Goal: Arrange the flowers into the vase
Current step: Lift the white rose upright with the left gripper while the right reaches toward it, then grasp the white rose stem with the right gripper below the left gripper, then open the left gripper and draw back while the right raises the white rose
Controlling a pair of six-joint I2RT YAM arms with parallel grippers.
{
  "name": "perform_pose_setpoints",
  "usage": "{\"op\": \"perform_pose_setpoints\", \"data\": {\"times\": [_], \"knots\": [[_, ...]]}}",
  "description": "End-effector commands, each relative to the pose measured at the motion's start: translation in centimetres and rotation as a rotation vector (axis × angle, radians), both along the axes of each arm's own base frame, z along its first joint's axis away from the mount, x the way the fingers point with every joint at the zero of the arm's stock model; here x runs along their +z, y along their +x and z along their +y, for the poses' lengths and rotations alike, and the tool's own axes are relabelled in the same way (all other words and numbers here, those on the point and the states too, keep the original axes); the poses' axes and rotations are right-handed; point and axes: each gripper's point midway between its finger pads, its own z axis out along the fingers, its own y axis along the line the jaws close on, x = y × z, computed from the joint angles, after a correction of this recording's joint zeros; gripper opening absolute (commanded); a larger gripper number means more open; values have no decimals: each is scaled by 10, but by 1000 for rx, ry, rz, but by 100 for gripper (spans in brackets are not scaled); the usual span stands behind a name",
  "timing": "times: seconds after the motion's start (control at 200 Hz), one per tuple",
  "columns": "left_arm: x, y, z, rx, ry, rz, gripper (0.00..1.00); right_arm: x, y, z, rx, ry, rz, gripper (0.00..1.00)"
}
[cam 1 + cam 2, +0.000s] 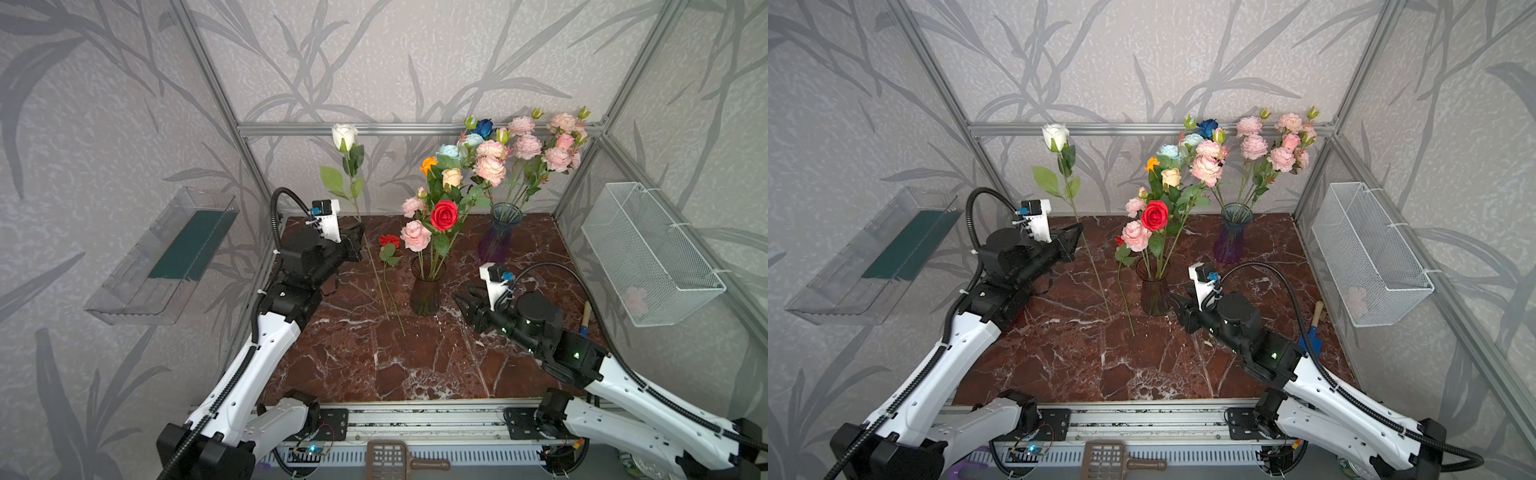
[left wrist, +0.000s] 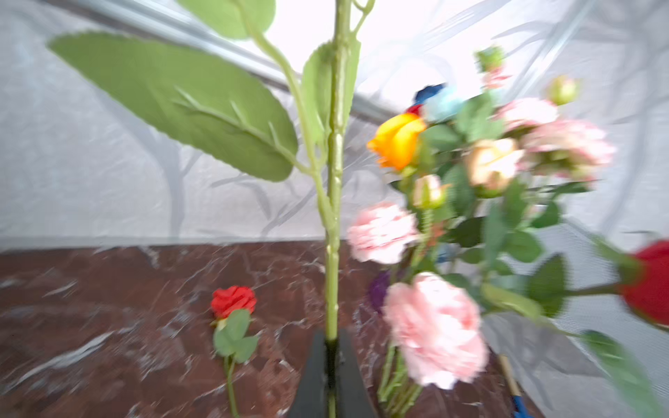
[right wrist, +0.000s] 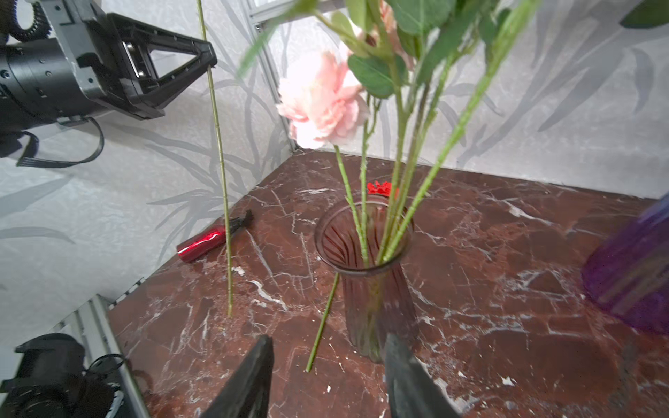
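Status: left gripper (image 1: 360, 237) is clamped on the white rose (image 1: 344, 135) stem, roughly mid-length. The bloom is high and the stem near upright. Its foot hangs in the air above the table (image 1: 374, 365), left of the brown vase (image 1: 427, 295). On the other side, right gripper (image 1: 462, 298) has jaws apart and holds nothing, held well above the table, to the right of the vase. One red rose (image 1: 389, 241) lies flat on the table next to the brown vase. The other flowers sit in it or in the purple vase (image 1: 498, 239) behind.

Risks we see:
- The foot hangs well below the grip, so clearing the rim needs enough lift. Too short a lift and the foot hits the glass and shoves or tips the vase.
- Thin stem in a flat pinch — it can swivel, the bloom swings, and the foot misses the mouth.
- The mouth is crowded. The pink bloom (image 1: 415, 235) and leaves on the incoming side can snag the big leaf (image 1: 332, 178).
- The right gripper is near enough to knock the vase on a careless move.
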Motion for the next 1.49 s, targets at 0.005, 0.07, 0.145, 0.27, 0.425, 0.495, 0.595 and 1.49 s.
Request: {"op": "perform_pose_setpoints", "data": {"times": [0.005, 0.07, 0.145, 0.27, 0.425, 0.495, 0.595, 1.49], "knots": [[41, -41, -30, -242, -38, -141, 0, 43, -11, 26, 130, 31, -78, 51], [49, -53, -38, -312, -63, -167, 0, 59, -13, 41, 166, 15, -114, 51], [55, -62, -45, -372, -93, -175, 0, 75, -15, 59, 193, -9, -151, 51], [60, -77, -56, -454, -111, -179, 0, 97, -11, 87, 224, -10, -184, 51], [61, -89, -61, -475, -93, -196, 0, 107, 2, 109, 219, 21, -183, 51], [62, -92, -61, -479, -87, -201, 0, 110, 8, 115, 207, 32, -181, 51], [62, -94, -62, -487, -86, -203, 0, 110, 12, 125, 218, 36, -182, 50], [58, -78, -31, -250, -98, -263, 71, 123, 7, 102, 165, 111, -236, 0]]}}
